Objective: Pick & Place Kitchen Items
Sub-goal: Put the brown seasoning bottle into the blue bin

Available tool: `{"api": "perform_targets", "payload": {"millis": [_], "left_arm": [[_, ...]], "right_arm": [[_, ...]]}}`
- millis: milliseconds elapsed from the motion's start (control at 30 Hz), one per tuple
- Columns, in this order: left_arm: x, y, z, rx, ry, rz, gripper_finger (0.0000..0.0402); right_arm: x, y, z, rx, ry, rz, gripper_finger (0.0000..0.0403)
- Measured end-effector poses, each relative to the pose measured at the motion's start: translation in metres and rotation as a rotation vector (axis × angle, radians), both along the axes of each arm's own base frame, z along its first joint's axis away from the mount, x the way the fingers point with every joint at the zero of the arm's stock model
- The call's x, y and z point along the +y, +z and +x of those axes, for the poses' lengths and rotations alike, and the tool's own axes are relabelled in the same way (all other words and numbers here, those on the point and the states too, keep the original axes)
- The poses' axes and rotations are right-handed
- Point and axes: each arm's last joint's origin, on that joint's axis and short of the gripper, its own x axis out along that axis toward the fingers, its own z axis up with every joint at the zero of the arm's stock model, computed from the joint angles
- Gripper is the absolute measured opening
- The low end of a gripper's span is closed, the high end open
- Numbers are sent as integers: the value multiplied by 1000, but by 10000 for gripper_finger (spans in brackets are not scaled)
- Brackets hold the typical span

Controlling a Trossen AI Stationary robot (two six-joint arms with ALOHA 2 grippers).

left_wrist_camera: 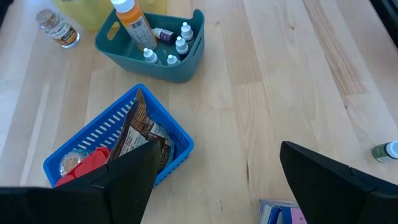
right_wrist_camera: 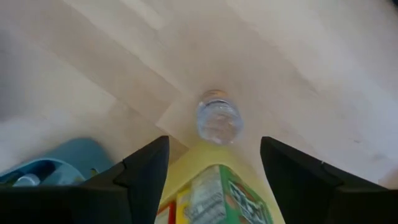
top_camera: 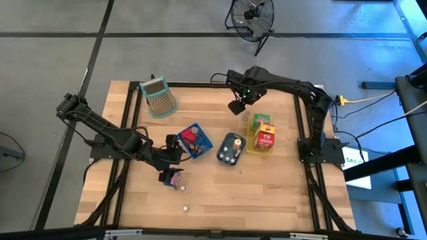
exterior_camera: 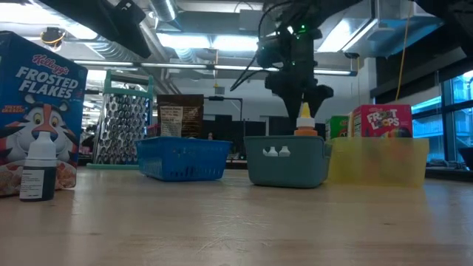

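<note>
On the left, our left claw [top_camera: 170,176] hangs well above the worktop [top_camera: 280,193] with its fingers wide apart and nothing between them. A small pink and blue packet [top_camera: 175,178] lies below it, and the blue basket [left_wrist_camera: 118,149], holding a brown packet [left_wrist_camera: 138,134], sits just ahead. Beyond that stands the teal tray [left_wrist_camera: 155,56] of little dropper bottles [left_wrist_camera: 180,45].

To the right, our right claw [right_wrist_camera: 214,168] hovers with its fingers apart and empty, directly above a small clear jar [right_wrist_camera: 218,118]. The jar stands upright on the wood, just beside the yellow tray [top_camera: 257,148] with its green box [right_wrist_camera: 217,193] and red box [top_camera: 266,137].

The step in hand looks like grasping that jar. We should descend straight, keep the jar centred between the fingers, close on its body below the cap, and keep the nearer finger clear of the yellow tray's rim, since a nudge could topple the jar.
</note>
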Motion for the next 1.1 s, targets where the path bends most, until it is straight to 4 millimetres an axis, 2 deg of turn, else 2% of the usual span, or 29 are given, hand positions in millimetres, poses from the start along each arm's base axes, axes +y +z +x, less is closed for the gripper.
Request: {"api": "perform_targets", "payload": {"millis": [600,1100], "left_arm": [[0,0,0,0,0,0,329],[0,0,0,0,0,0,329]], "right_arm": [[3,-41,-7,39,-11,23,256],[1,-53,-10,35,-25,13,256]]}}
